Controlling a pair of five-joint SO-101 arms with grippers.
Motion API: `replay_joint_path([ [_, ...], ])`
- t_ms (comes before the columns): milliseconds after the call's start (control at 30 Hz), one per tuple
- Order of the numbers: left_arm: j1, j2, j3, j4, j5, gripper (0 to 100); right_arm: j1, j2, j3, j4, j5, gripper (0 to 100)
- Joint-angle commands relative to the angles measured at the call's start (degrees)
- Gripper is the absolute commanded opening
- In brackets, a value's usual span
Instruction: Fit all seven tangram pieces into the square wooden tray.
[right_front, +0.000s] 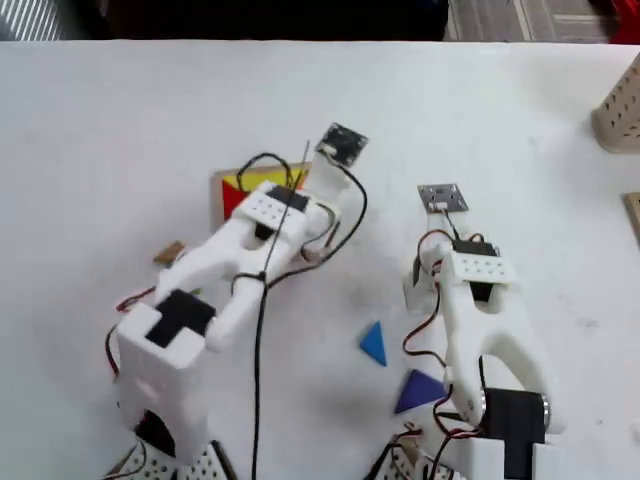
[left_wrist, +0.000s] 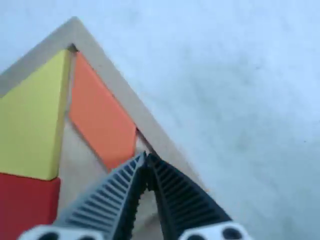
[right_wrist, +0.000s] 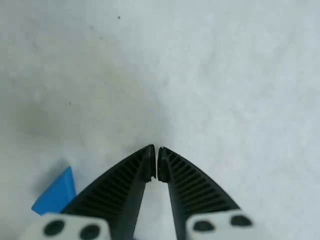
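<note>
While the left hand (left_wrist: 147, 157) hangs clenched on nothing, its tips together over the rim of the square wooden tray (left_wrist: 106, 70), the tray sits left of centre on the white worktop (right_front: 120, 120). Inside it an orange parallelogram (left_wrist: 102, 117) lies along the rim, with a yellow piece (left_wrist: 32, 115) beside it and a red piece (left_wrist: 25, 200) touching the yellow one. The right hand (right_wrist: 155, 152) is also clenched and empty, above bare worktop. A blue triangle (right_front: 373, 343) and a purple triangle (right_front: 418, 388) lie outside the tray, between the arms.
</note>
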Motion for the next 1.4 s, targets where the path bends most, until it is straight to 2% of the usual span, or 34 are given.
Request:
replay_joint_path([
  [0, -1.36, 2.42, -6.86, 1.85, 0.44, 2, -0.22, -2.59, -0.44, -0.75, 0.79, 2.5],
  [367, -1.98, 7.6, -14.59, 2.2, 0.44, 2, -0.31, -2.51, -0.44, -0.66, 0.79, 2.5],
  [600, -1.36, 6.37, -16.35, 4.13, 0.44, 2, -0.31, -2.42, -0.44, -0.66, 0.79, 2.5],
  [867, -0.92, -4.26, -17.67, 14.07, 0.44, 2, -0.31, -2.42, -0.44, -0.66, 0.79, 2.5],
  [1067, -1.54, -15.87, -8.97, 17.49, 0.44, 2, -0.31, -2.24, -0.44, -0.75, 0.79, 2.5],
  [1200, -3.56, -23.16, 3.78, 12.75, 0.35, 2, -0.31, -2.24, -0.44, -0.75, 0.79, 2.5],
  [1267, -4.79, -24.57, 10.99, 5.98, 0.35, 2, -0.31, -2.24, -0.44, -0.75, 0.79, 2.5],
  [1367, -7.08, -23.52, 20.48, -8.7, 0.97, 2, -0.31, -2.24, -0.44, -0.75, 0.7, 2.5],
])
